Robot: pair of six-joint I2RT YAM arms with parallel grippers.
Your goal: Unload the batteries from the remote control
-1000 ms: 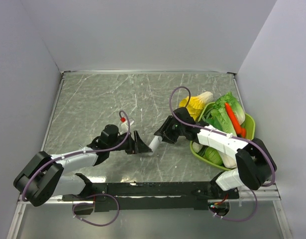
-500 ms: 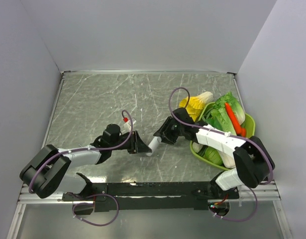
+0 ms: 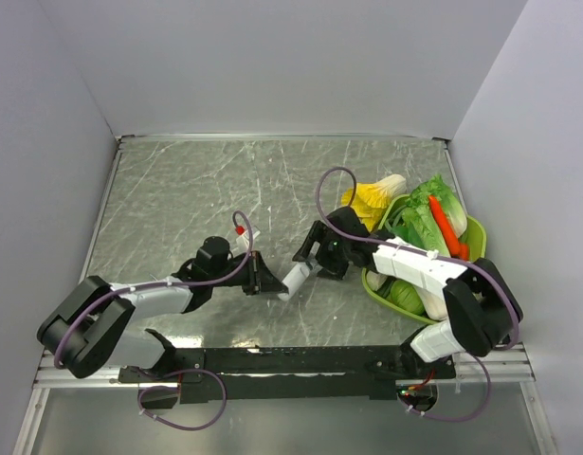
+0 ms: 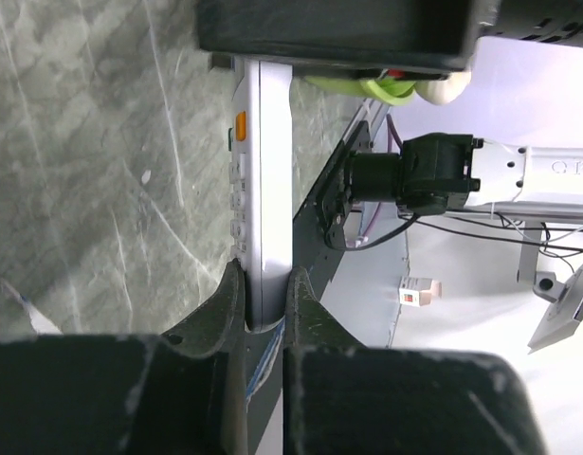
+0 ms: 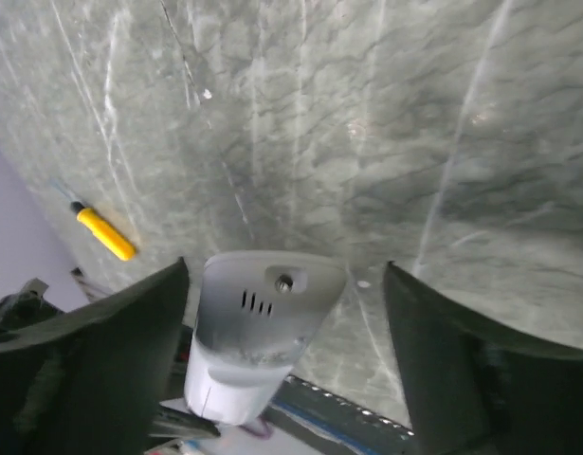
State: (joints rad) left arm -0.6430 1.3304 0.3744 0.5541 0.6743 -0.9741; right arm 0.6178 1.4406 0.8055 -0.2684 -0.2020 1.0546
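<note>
The white remote control [image 3: 296, 277] is held off the marble table between the two arms. My left gripper [image 3: 268, 280] is shut on its near end; in the left wrist view both fingers press the remote control [image 4: 263, 180], whose button side with an orange key faces left. My right gripper [image 3: 312, 260] stands open around the other end. In the right wrist view the remote control [image 5: 261, 322] shows a screw and small slots, with my right gripper [image 5: 283, 355] wide and a gap on the right side. The batteries are hidden.
A yellow-orange stick-like tool [image 5: 105, 234] lies on the table beyond the remote. A green bowl [image 3: 474, 230] of leafy vegetables and a carrot sits at the right. A yellow-white cabbage piece [image 3: 372, 196] lies just behind my right arm.
My left gripper has closed onto the remote's near end. My right gripper has opened wide and let go of the far end. The remote has barely moved.
</note>
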